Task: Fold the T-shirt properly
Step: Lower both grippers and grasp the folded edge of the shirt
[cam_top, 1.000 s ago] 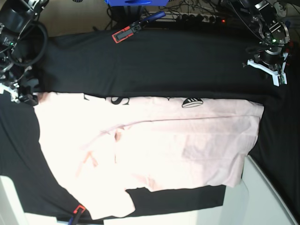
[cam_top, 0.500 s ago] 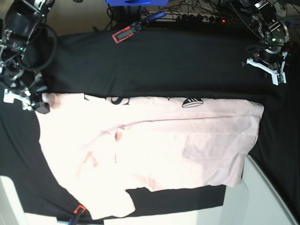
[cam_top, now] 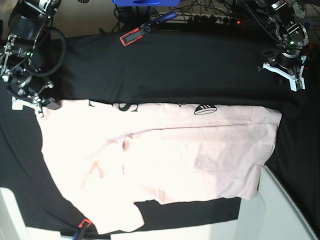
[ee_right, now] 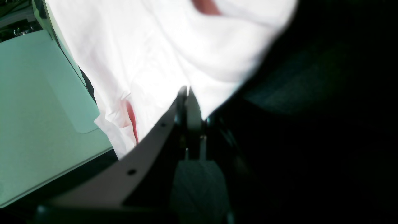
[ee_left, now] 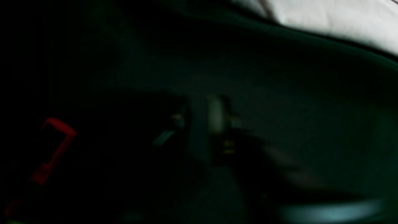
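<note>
1. Risking a thin pinch: the right gripper [cam_top: 44, 105] is sitting at the very corner of the large pale pink short-sleeved cotton T-shirt [cam_top: 165, 155], and in the right wrist view its jaws are pressed together right at the cloth's edge. Whether a fold of fabric is actually between them is not visible, so a lift could be leaving the corner behind or dragging only one layer.
2. Threatening a crooked fold: the left gripper [cam_top: 287, 75] is hovering well apart from the shirt, over bare black tablecloth [cam_top: 200, 65] near the table's far corner. If only one corner is rising, the shirt is likely to be skewing and bunching.
3. Lying spread across the middle of the table, the shirt is showing its plain side up, with a strip of black printed lettering [cam_top: 150, 106] peeking along its far edge and one sleeve reaching the near edge.
4. Snagging is also possible: an orange-and-black clamp [cam_top: 131, 36] is pinning the tablecloth at the far edge, so dragged cloth could be catching there.
5. Posing low, the right arm is angling down onto the shirt's corner; the left arm is hanging above the cloth, its jaws too dark and blurred in the wrist view to judge, holding nothing visible.
</note>
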